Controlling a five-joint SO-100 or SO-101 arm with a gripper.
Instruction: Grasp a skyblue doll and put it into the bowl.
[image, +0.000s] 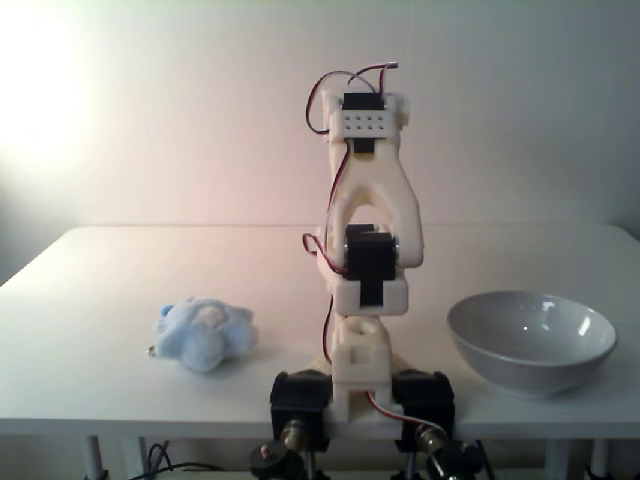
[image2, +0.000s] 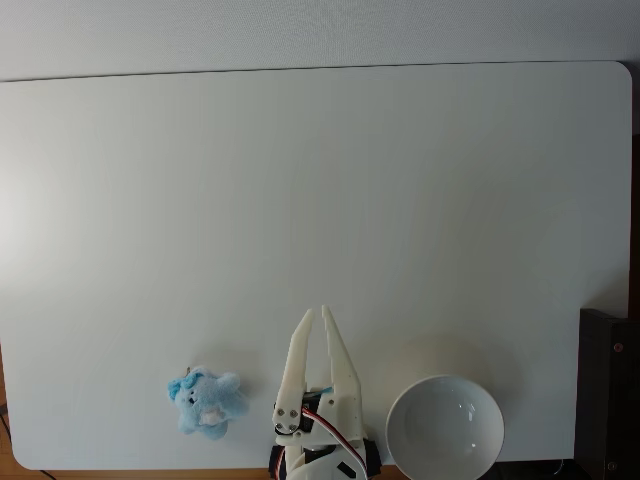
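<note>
The skyblue doll (image: 203, 332) (image2: 207, 402) is a small fluffy pale-blue plush lying on the white table near its front edge, left of the arm in both fixed views. On the arm's other side stands the bowl (image: 531, 341) (image2: 445, 427), wide, glossy white-grey and holding nothing. Seen from above, my gripper (image2: 316, 315) points toward the far side of the table between the two, its white fingers almost together at the tips with nothing between them. It touches neither the doll nor the bowl.
The arm's base (image: 362, 395) is clamped at the table's front edge. The white table (image2: 320, 200) stretches bare beyond the gripper. A dark object (image2: 608, 390) stands off the table's right edge, past the bowl.
</note>
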